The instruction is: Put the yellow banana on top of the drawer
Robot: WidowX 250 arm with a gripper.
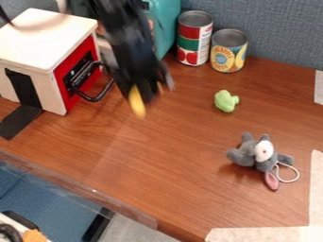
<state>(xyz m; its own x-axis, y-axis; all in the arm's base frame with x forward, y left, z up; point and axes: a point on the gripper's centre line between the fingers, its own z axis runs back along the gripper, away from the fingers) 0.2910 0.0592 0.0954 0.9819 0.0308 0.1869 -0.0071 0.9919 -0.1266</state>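
Note:
The black gripper (146, 92) hangs down in the upper left-middle of the view, blurred, just right of the drawer's handle. It is shut on the yellow banana (137, 102), whose lower end points down below the fingers and whose upper part is hidden by them. The drawer (47, 38) is a box at the upper left with a pale flat top, a red front and a black wire handle. The arm covers part of the area behind the drawer's right side.
Two cans (194, 40) (228, 52) stand by the back wall, beside a teal object (165, 26). A green toy piece (225, 101) lies right of the gripper. A grey plush mouse (259, 153) lies farther right. The table's front edge (95, 191) runs along the lower left.

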